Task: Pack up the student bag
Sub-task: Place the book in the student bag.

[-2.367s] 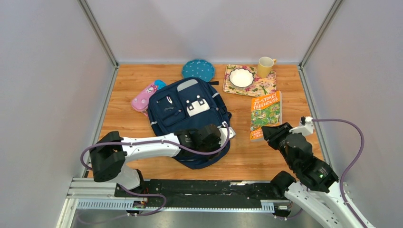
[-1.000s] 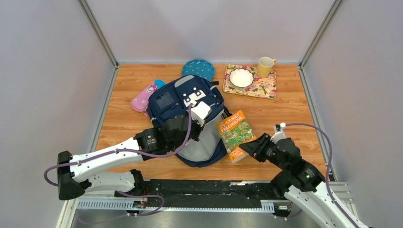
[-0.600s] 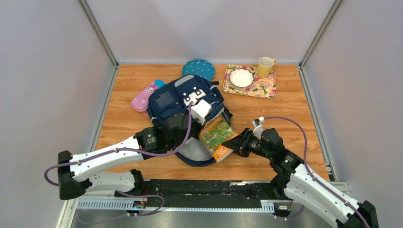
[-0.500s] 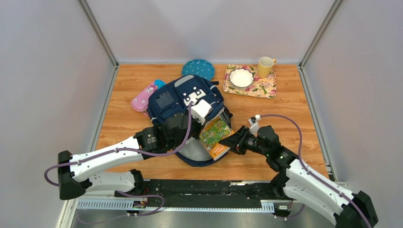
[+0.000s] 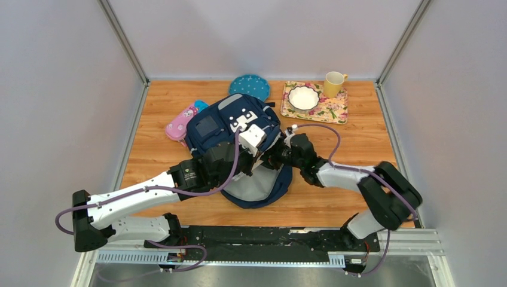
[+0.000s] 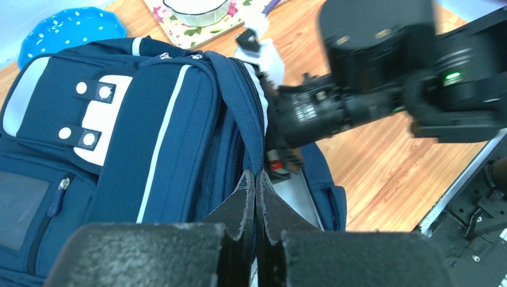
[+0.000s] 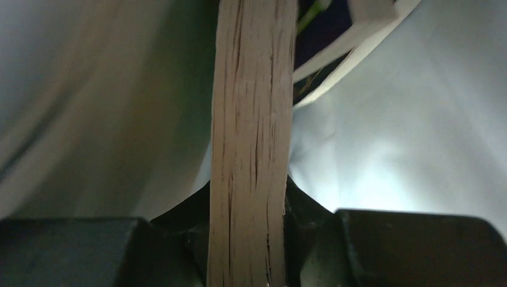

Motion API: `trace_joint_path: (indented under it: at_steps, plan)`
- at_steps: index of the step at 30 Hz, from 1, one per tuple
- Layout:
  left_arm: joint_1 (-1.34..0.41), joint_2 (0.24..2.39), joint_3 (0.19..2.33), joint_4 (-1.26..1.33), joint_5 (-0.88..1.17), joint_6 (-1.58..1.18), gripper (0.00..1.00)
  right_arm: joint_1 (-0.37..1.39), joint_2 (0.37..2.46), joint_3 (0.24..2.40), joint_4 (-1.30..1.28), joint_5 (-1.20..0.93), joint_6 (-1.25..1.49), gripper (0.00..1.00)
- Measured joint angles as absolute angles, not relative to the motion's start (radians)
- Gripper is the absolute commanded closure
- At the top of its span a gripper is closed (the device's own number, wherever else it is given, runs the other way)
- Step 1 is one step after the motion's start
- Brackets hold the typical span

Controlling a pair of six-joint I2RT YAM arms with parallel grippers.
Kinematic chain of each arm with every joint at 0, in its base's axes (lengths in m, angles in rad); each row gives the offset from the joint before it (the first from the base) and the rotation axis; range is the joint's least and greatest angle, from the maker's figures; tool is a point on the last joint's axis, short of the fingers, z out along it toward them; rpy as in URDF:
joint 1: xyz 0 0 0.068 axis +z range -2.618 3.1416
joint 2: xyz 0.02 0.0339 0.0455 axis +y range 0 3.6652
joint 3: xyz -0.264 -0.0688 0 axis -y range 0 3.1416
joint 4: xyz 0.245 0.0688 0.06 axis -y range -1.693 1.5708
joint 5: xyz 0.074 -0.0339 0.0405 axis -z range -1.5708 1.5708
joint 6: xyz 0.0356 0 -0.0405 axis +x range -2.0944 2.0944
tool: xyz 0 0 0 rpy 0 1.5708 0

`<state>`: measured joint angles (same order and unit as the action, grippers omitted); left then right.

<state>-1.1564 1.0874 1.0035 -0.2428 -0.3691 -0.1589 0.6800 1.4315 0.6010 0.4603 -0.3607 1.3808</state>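
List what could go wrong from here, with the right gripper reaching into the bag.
1. The left gripper pinches only a thin edge of the student bag. If that fabric slips, the mouth may fall shut on the right gripper.
2. The right gripper is inside, clamped on the book. Withdrawing before it opens would likely drag the book out.
3. The pink pencil case lies right beside the bag, so a tug could shove it.

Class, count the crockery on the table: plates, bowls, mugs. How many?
3. A blue dotted plate behind the backpack, a white bowl on the floral tray, a yellow mug at the tray's far right corner. The backpack may hide more.
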Motion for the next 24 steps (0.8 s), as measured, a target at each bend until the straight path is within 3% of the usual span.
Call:
trace_joint_path:
  at_steps: [3, 6, 10, 12, 13, 21, 24]
  plan:
    - [-1.154, 1.079, 1.002, -0.241, -0.368, -0.176, 1.00, 0.688, 1.586, 0.637, 0.569, -0.321, 1.402, 0.97]
    - [-1.154, 1.061, 0.980, -0.224, -0.368, -0.190, 1.00, 0.704, 1.715, 0.669, 0.673, -0.281, 1.419, 0.84]
    - [-1.154, 1.052, 0.963, -0.220, -0.369, -0.204, 1.00, 0.713, 1.774, 0.677, 0.751, -0.255, 1.424, 0.52]
    - [-1.154, 1.039, 0.953, -0.217, -0.372, -0.205, 1.00, 0.713, 1.775, 0.657, 0.773, -0.252, 1.418, 0.47]
    - [-1.155, 1.032, 0.946, -0.216, -0.373, -0.205, 1.00, 0.712, 1.775, 0.652, 0.772, -0.252, 1.417, 0.39]
    - [-1.155, 0.987, 0.909, -0.198, -0.380, -0.206, 1.00, 0.712, 1.671, 0.529, 0.746, -0.262, 1.391, 0.36]
    - [-1.155, 0.987, 0.907, -0.197, -0.380, -0.205, 1.00, 0.712, 1.647, 0.501, 0.751, -0.263, 1.393, 0.49]
